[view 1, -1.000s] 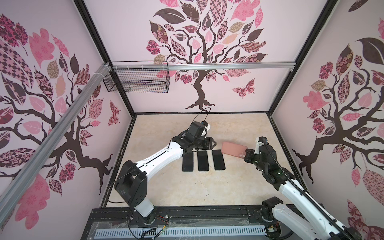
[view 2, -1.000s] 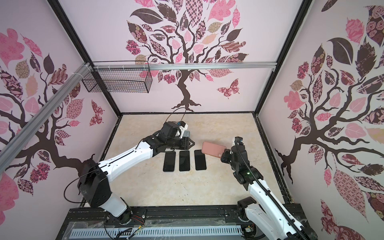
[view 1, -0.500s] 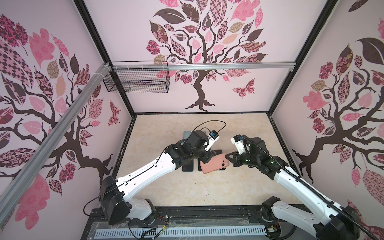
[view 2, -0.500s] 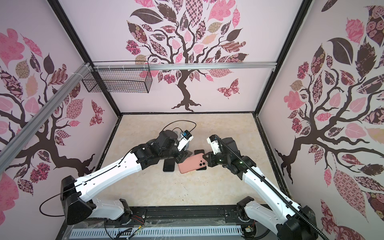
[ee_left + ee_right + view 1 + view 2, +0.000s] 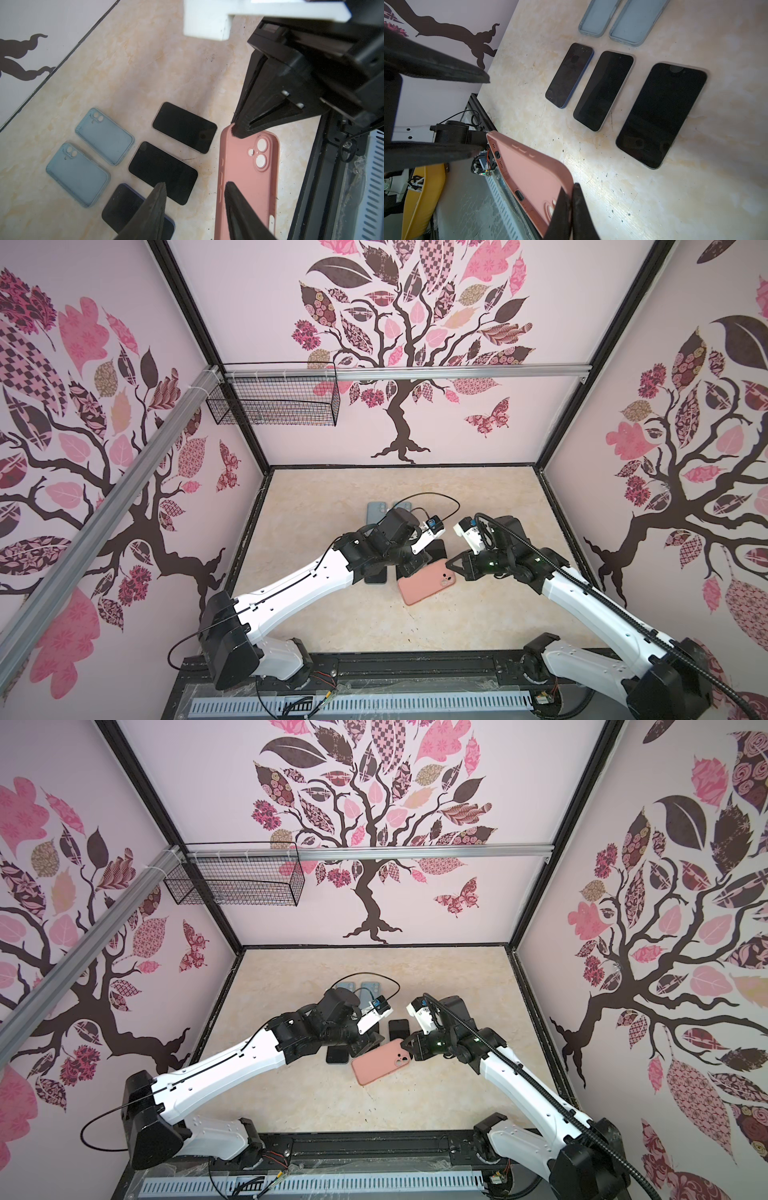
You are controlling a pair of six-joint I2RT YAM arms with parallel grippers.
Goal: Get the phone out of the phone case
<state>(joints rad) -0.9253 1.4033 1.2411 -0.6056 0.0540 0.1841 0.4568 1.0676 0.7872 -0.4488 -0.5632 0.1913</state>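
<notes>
My right gripper (image 5: 239, 131) is clamped tight on the camera corner of the pink phone case (image 5: 424, 585), coming in from 3 o'clock. The case is open side up and looks tilted up off the table (image 5: 332, 614). The phone's not inside.

The left gripper (image 5: 195, 185) is about half open, straddling the case's long edge and gripping nothing I can see.

Directly under those jaws are three black phones (image 5: 163, 172) in a row, with the case at their 5 o'clock. Two pale blue cases (image 5: 104, 136) lie at the row's 12 o'clock. In both top views the left arm (image 5: 232, 1065), reaching in from 8 o'clock, hides most of that row.
</notes>
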